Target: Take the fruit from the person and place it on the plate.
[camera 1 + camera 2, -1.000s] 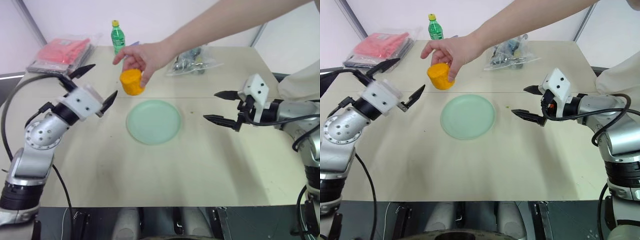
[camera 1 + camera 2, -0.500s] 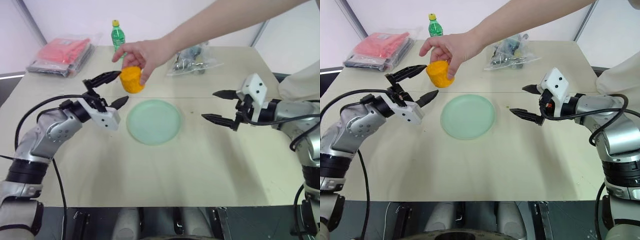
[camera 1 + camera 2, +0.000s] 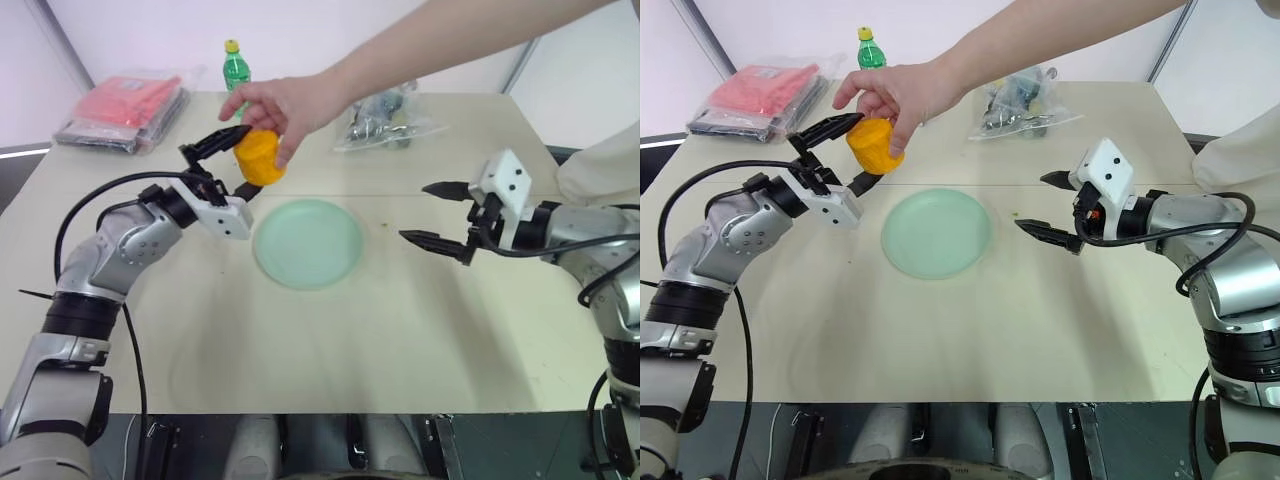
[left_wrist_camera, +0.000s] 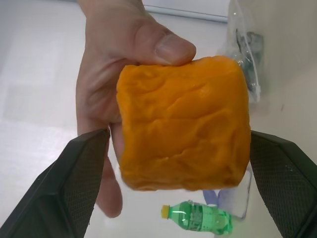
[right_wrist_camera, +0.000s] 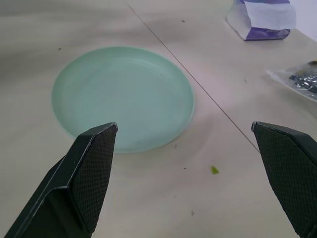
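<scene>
Beige table (image 3: 400, 330) with a seam across it, white walls behind. At the far edge – green bottle (image 3: 235, 72), red packet (image 3: 125, 105), clear bag of dark parts (image 3: 385, 122); no label legible. Person's hand (image 3: 285, 105) holds the fruit (image 3: 258, 158) above the table, beyond the plate (image 3: 307, 243). Left gripper (image 3: 228, 163) spread wide, a finger on each side of the fruit, not pinching. Right gripper (image 3: 432, 213) spread, empty, beside the plate. Right wrist view adds a purple-and-white packet (image 5: 261, 19)

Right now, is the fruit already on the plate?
No: the fruit is held above the table in the person's hand, and the plate is bare.
</scene>
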{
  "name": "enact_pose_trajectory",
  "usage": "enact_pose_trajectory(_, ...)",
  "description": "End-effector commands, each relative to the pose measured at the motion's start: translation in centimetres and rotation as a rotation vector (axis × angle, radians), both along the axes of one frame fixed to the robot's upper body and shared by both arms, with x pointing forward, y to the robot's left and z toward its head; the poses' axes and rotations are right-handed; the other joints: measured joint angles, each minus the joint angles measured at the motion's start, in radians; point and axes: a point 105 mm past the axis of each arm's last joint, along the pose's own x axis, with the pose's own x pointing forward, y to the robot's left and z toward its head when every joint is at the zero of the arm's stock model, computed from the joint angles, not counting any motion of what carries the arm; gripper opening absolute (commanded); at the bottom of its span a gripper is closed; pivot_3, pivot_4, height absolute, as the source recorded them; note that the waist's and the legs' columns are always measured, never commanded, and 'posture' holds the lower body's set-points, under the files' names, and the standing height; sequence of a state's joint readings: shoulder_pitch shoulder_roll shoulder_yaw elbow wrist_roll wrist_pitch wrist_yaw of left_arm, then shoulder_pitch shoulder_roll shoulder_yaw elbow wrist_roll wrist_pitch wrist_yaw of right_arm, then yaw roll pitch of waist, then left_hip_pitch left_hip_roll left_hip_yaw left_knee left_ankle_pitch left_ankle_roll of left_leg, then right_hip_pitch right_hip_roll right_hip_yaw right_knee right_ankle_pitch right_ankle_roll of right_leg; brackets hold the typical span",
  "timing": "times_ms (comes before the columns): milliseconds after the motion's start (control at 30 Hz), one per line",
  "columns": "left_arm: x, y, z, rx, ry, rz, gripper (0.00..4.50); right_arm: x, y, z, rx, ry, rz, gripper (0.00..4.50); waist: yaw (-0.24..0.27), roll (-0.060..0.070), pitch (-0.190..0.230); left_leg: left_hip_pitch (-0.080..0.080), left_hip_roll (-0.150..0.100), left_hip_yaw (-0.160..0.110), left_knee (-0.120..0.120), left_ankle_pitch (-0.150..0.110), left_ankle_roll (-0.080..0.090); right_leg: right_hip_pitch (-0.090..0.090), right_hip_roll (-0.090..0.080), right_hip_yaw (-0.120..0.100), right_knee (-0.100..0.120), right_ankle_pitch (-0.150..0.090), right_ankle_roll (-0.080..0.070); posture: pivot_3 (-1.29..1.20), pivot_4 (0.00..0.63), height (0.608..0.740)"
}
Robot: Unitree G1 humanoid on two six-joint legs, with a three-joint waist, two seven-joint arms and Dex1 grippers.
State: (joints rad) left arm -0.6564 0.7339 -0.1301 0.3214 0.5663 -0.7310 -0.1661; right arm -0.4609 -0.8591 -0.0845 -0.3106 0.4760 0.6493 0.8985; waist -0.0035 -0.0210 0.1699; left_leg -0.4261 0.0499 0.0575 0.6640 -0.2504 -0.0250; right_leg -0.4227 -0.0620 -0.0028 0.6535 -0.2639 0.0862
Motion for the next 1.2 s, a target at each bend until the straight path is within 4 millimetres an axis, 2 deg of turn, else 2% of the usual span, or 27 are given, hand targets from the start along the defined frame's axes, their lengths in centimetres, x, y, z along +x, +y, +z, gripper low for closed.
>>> enact_pose_trajectory(33, -0.2, -0.5, 1.2, -0.016, -0.051, -0.03, 4.5, -0.4, 0.0, 1.3, 0.008, -0.055, 0.0, 4.44, 0.0, 0.0, 0.0, 0.0, 0.0, 0.0, 0.0, 0.0, 0.0, 0.0, 0.0, 0.0, 0.0, 0.0, 0.0, 0.0, 0.15, 0.731)
enact_pose_trajectory(133, -0.2, -0.7, 1.3, -0.021, -0.058, -0.044, 3.6, -0.4, -0.1, 1.3, 0.008, -0.056, -0.004, 4.5, 0.0, 0.0, 0.0, 0.0, 0.0, 0.0, 0.0, 0.0, 0.0, 0.0, 0.0, 0.0, 0.0, 0.0, 0.0, 0.0, 0.15, 0.731)
enact_pose_trajectory(233, -0.3, -0.8, 1.4, -0.024, -0.066, -0.053, 2.13, -0.4, -0.1, 1.3, 0.011, -0.056, -0.006, 4.5, 0.0, 0.0, 0.0, 0.0, 0.0, 0.0, 0.0, 0.0, 0.0, 0.0, 0.0, 0.0, 0.0, 0.0, 0.0, 0.0, 0.15, 0.731)
enact_pose_trajectory(367, -0.4, -1.0, 1.7, -0.033, -0.078, -0.067, 2.08, -0.4, -0.1, 1.4, 0.012, -0.058, -0.008, 4.5, 0.0, 0.0, 0.0, 0.0, 0.0, 0.0, 0.0, 0.0, 0.0, 0.0, 0.0, 0.0, 0.0, 0.0, 0.0, 0.0, 0.15, 0.731)
enact_pose_trajectory(533, -0.3, -1.0, 1.2, -0.142, 0.029, -0.081, 2.08, -0.3, -0.1, 1.3, 0.013, -0.057, -0.011, 4.5, 0.01, 0.0, 0.0, 0.0, 0.0, 0.0, 0.0, 0.0, 0.0, 0.0, 0.0, 0.0, 0.0, 0.0, 0.0, 0.0, 0.15, 0.731)
enact_pose_trajectory(700, 0.7, -1.1, -1.5, -0.329, 0.379, -0.073, 2.08, -0.8, -0.2, 1.1, 0.005, -0.048, -0.008, 4.5, 0.013, 0.0, 0.0, 0.0, 0.0, 0.0, 0.001, 0.0, 0.0, 0.0, 0.0, 0.0, 0.001, 0.0, 0.0, 0.0, 0.15, 0.731)
enact_pose_trajectory(833, 1.3, -2.5, -4.4, -0.391, 0.693, -0.122, 2.08, -1.5, 0.6, 1.4, 0.025, -0.057, 0.009, 4.5, 0.016, 0.0, 0.0, 0.0, 0.0, 0.0, 0.002, 0.0, 0.0, 0.0, 0.0, 0.0, 0.001, 0.0, 0.0, 0.0, 0.15, 0.731)
enact_pose_trajectory(1067, 2.9, -5.3, -5.8, -0.512, 1.01, -0.166, 2.08, -3.1, 2.9, 0.8, 0.067, -0.022, 0.053, 4.5, 0.016, 0.0, 0.0, 0.0, 0.0, -0.001, 0.002, 0.0, 0.0, 0.0, 0.001, 0.0, 0.001, 0.0, 0.0, 0.0, 0.15, 0.731)
enact_pose_trajectory(1200, 3.5, -7.0, -6.2, -0.573, 1.178, -0.186, 2.08, -3.7, 4.3, -0.6, 0.02, -0.003, 0.065, 4.5, 0.013, 0.0, 0.0, 0.0, 0.0, -0.002, 0.002, 0.0, 0.0, 0.0, 0.001, 0.0, 0.001, 0.0, 0.0, 0.0, 0.15, 0.731)
